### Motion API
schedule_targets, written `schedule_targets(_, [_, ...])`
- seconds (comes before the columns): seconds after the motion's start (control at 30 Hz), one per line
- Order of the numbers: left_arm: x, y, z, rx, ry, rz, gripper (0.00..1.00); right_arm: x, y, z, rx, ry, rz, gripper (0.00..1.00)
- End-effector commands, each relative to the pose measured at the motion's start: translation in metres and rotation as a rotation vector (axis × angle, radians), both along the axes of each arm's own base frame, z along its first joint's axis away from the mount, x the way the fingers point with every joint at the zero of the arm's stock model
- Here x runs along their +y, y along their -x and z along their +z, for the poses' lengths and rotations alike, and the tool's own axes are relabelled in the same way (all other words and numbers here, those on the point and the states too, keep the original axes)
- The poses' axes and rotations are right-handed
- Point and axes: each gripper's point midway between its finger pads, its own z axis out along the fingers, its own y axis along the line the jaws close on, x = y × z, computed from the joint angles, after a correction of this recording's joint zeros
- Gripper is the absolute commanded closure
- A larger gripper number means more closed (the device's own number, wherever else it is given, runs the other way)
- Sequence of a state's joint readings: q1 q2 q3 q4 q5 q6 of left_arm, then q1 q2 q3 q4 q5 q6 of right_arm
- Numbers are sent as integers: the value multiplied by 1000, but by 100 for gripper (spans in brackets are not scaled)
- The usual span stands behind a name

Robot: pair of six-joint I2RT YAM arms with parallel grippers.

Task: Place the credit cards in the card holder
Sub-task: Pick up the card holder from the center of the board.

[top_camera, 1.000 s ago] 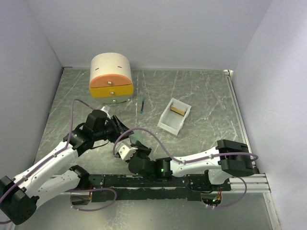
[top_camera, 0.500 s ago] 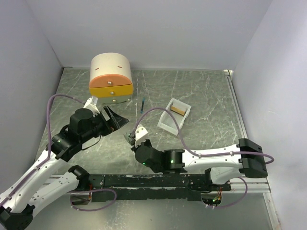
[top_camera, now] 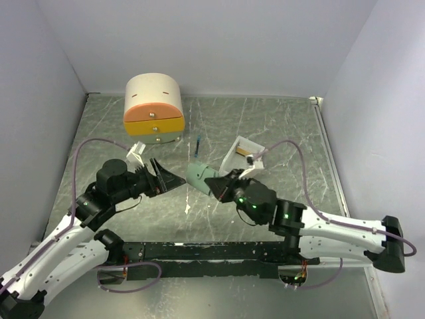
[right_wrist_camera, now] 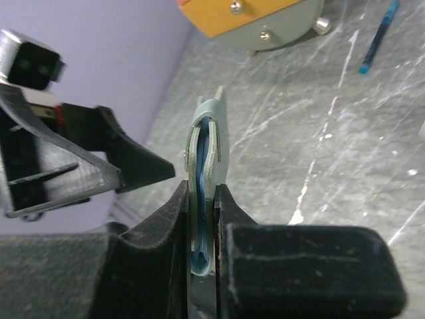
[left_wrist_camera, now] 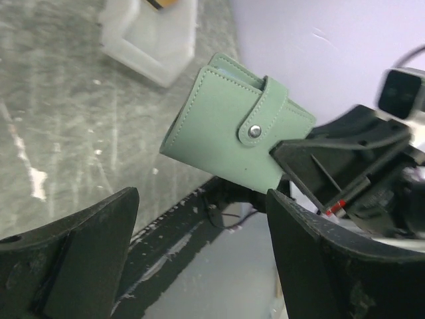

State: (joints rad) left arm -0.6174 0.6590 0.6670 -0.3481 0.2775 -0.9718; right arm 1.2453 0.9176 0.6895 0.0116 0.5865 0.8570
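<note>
Right, my right gripper [top_camera: 218,184] was pinched down narrow on one end of the pale green, stitched, wallet-like card holder [top_camera: 199,177]. I had it up off the grey marbled table [top_camera: 292,133], just left of centre in the overhead view. My left gripper [top_camera: 166,178] stood wide and empty beside it, apart from the holder and facing its free end.

The holder's long axis ran from my right fingers at lower right out to the left of the overhead frame, tilted a little upward. It sat on edge: my right wrist view showed only the thin spine, with blue lining between the two leaves, pointing to the top of that frame. My left wrist view showed the broad face, and its snap tab looked fastened.

I judged this the presenting step, with no card in yet. Doing it well meant holding firm at the very end, so my fingers didn't squeeze the pocket flat, and keeping the holder steady. The tab probably had to come undone first, then the mouth turned toward the left arm.

One gold-yellow flat card [top_camera: 246,152] lay in the white rectangular open tray [top_camera: 234,147] just above my right wrist. The dark card I couldn't see.
</note>
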Motion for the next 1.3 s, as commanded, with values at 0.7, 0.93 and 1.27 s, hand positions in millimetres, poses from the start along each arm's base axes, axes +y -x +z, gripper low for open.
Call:
schedule_targets(0.7, [-27, 15, 75, -118, 594, -135, 42, -6, 26, 64, 3, -540, 106, 100])
schedule_targets(0.93, [-22, 12, 75, -149, 584, -102, 78, -4, 27, 39, 51, -484, 103, 100])
schedule_targets(1.27, [-15, 2, 56, -164, 376, -32, 93, -22, 21, 20, 31, -194, 49, 46])
